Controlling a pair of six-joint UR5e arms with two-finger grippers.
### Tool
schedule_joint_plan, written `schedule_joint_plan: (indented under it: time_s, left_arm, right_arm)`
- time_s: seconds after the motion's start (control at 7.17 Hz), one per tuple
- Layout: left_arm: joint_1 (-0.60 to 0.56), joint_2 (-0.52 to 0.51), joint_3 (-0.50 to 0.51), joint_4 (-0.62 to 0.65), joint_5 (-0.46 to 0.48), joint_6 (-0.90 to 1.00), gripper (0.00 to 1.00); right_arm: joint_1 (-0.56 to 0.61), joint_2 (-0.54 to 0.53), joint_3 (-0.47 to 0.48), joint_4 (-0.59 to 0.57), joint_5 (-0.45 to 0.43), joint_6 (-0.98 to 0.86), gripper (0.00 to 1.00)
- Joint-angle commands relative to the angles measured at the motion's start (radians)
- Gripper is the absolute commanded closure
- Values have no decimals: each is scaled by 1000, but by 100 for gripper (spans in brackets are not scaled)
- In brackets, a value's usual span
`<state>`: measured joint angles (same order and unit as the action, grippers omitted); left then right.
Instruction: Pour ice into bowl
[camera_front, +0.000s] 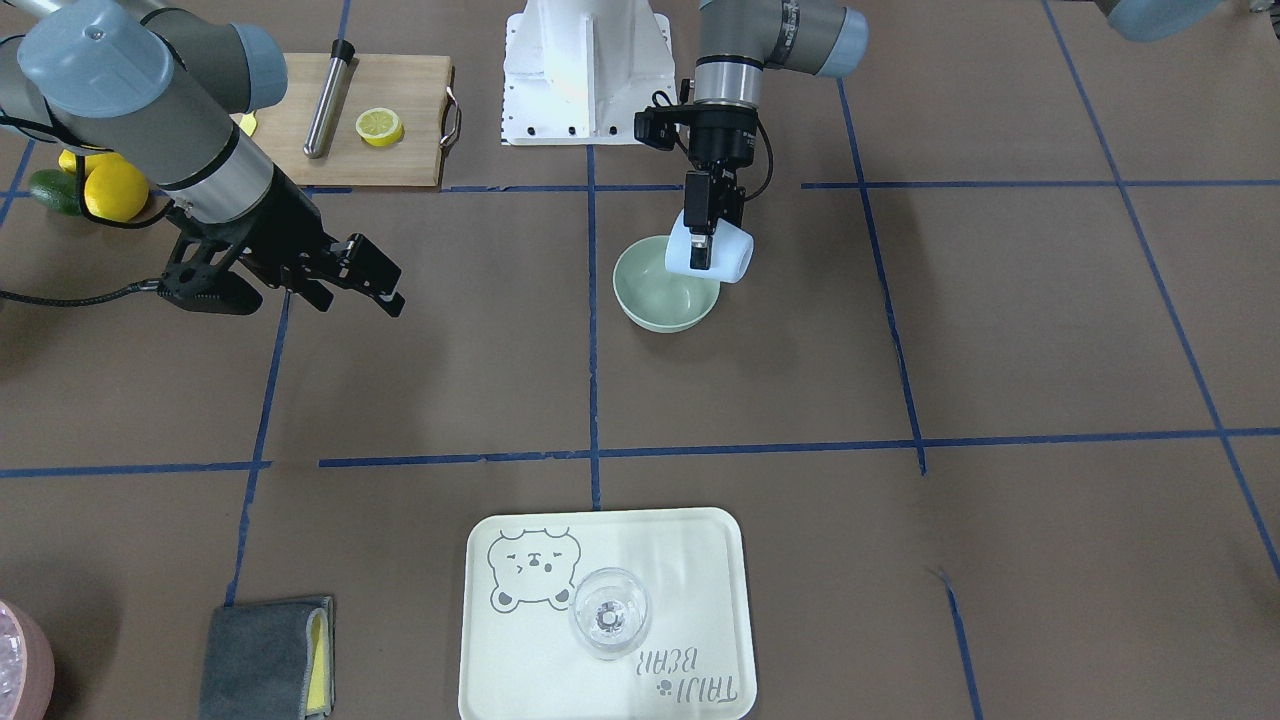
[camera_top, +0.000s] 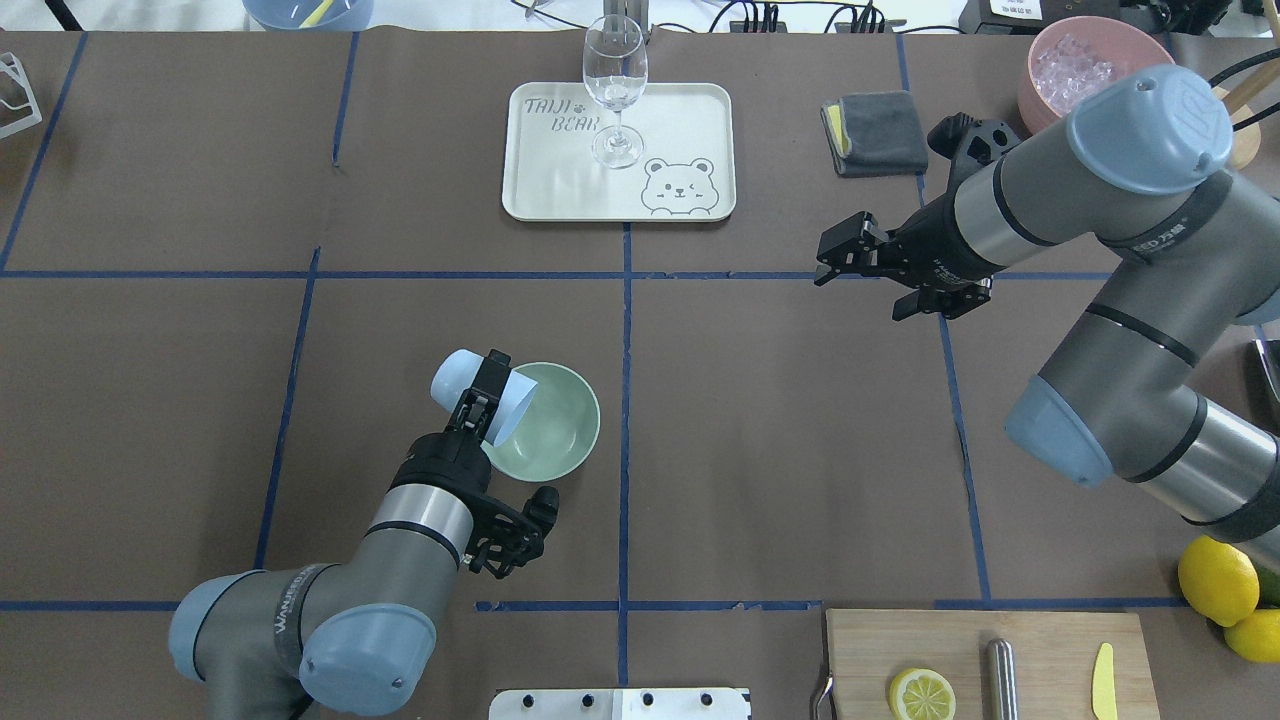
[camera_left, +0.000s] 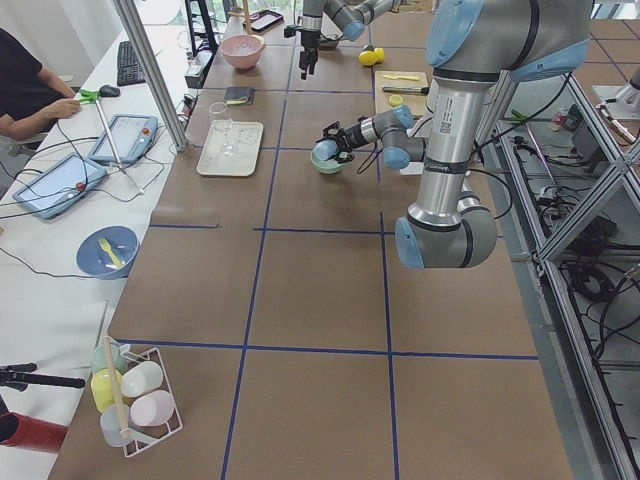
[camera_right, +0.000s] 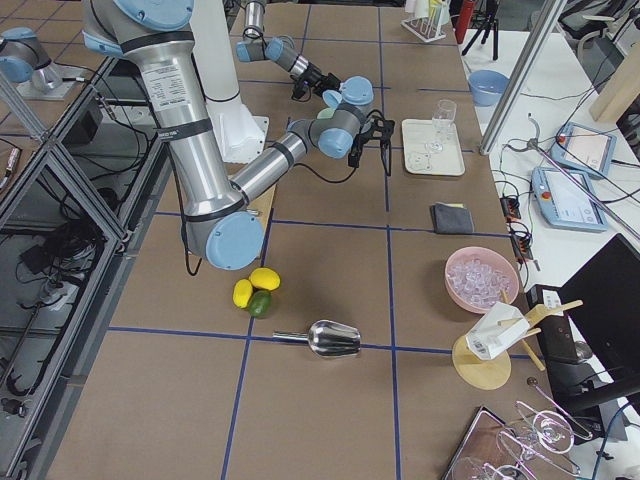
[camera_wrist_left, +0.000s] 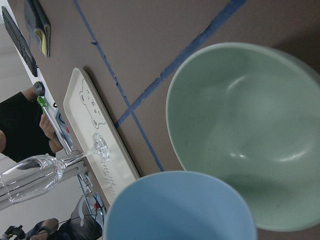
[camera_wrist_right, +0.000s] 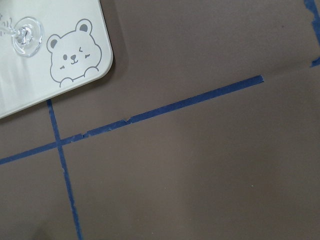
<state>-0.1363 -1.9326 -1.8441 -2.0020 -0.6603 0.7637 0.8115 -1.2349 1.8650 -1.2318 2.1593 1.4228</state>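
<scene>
The left gripper (camera_top: 488, 380) jaws clamp the cup (camera_top: 448, 375), which is tipped over the rim of the bowl (camera_top: 565, 430). Cup interior is hidden; ice cannot be made out. The right gripper (camera_top: 838, 252) hangs well apart, jaws wide, holding nothing.

The pale tray (camera_top: 690, 120), upper centre of the overhead view, bears the printed words "TAIJI BEAR" beside a bear drawing; in the front-facing view, bottom centre, the same print reads upside down. Lettering on the left arm (camera_top: 290, 620) and right arm (camera_top: 1150, 240) is too blurred to read.
</scene>
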Motion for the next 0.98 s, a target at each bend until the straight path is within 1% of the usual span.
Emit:
schedule_joint_plan:
  time_s: [0.0, 0.14, 0.42, 0.7, 0.84]
  left_arm:
    - [23, -2, 20, 3, 109, -7, 100]
    - [29, -2, 37, 3, 140, -23, 100]
    - [38, -2, 57, 3, 171, -40, 100]
    - [43, 0, 60, 3, 179, -40, 100]
    - [44, 0, 68, 3, 201, -41, 100]
  right_arm:
    - [0, 0, 0, 0, 1, 1, 0]
    - [0, 2, 0, 0, 1, 1, 0]
    - [0, 2, 0, 0, 1, 1, 0]
    - [0, 2, 0, 0, 2, 2, 0]
    - [0, 2, 2, 0, 2, 4, 0]
